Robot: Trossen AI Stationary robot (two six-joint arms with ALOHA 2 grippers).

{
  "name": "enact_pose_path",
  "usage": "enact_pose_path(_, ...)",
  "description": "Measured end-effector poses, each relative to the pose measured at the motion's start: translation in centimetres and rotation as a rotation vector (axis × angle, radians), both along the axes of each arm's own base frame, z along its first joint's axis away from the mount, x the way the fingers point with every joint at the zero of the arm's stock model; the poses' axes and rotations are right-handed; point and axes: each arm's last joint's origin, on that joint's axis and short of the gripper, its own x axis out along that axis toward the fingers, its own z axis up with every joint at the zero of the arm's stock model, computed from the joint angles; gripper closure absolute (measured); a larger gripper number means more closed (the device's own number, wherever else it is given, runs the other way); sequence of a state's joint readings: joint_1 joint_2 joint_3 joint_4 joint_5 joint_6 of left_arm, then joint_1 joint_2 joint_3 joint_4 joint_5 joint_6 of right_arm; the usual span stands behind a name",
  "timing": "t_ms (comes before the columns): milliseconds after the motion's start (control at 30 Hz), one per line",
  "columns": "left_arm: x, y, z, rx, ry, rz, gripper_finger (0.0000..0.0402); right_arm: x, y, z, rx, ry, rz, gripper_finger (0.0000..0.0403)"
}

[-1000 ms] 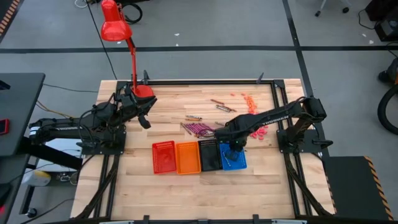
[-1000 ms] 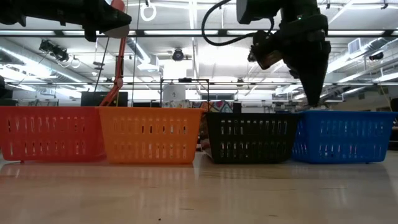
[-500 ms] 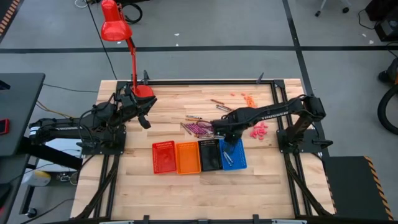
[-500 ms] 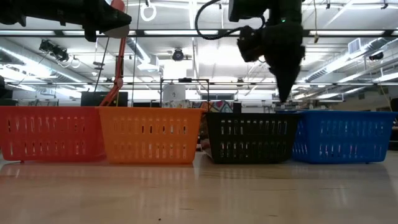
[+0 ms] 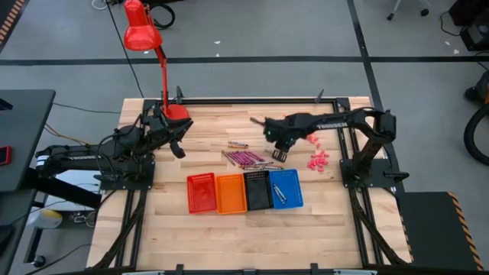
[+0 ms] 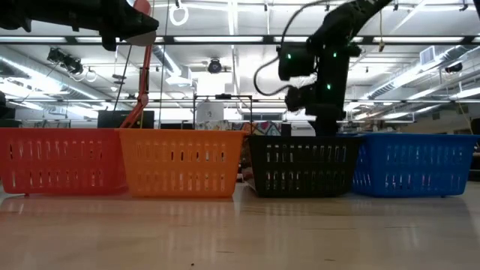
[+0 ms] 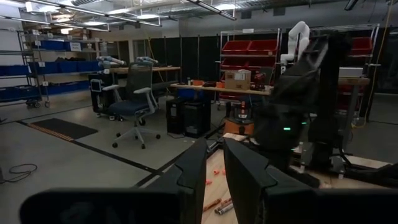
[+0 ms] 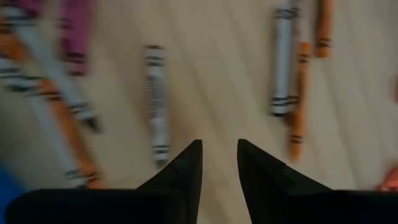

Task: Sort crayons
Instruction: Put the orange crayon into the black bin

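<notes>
Right gripper (image 5: 276, 150): it hangs above the wooden table (image 5: 229, 221), behind the basket row, over scattered crayons; its 2 dark fingers (image 8: 186, 171) stand apart and hold nothing.
Crayons: a silvery grey crayon (image 8: 157, 102) and an orange crayon (image 8: 301, 99) lie on the wood under the fingers; a magenta-purple bunch (image 5: 243, 158) lies just left of the gripper.
Baskets: 4 small plastic baskets stand in 1 row, red (image 5: 201, 192), orange (image 5: 230, 193), black (image 5: 257, 191), blue (image 5: 286, 188).
Blue basket: some crayons lie inside.
Left gripper (image 5: 178, 147): it waits at the far left of the table near the red desk lamp (image 5: 141, 34); fingers slightly parted, empty.

You see the left gripper (image 7: 214, 163) with its two dark fingers a little apart. Past them stands the other dark arm (image 7: 298, 106), and an office chair (image 7: 134, 106).
</notes>
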State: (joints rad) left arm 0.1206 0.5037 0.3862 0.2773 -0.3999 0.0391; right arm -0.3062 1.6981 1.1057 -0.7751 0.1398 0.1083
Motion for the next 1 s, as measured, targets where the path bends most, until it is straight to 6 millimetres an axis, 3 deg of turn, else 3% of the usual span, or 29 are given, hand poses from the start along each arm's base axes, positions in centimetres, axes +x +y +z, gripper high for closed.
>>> enact_pose_path(200,0.0,0.0,0.0,0.000,0.000,0.000,0.0333,-1.3,-3.5,-0.3,-0.020,0.002,-0.018,0.0298)
enact_pose_path(400,0.0,0.0,0.0,0.000,0.000,0.000,0.0333,-2.2,-5.3,-0.3,-0.010,0.001,-0.001,0.0284)
enact_pose_path(700,0.0,0.0,0.0,0.000,0.000,0.000,0.0333,-2.8,-6.9,-0.5,-0.016,-0.041,0.020,0.0251)
enact_pose_path(1000,0.0,0.0,0.0,0.001,-0.001,0.000,0.0333,-4.8,-6.9,-3.8,0.016,-0.045,-0.004,0.0250)
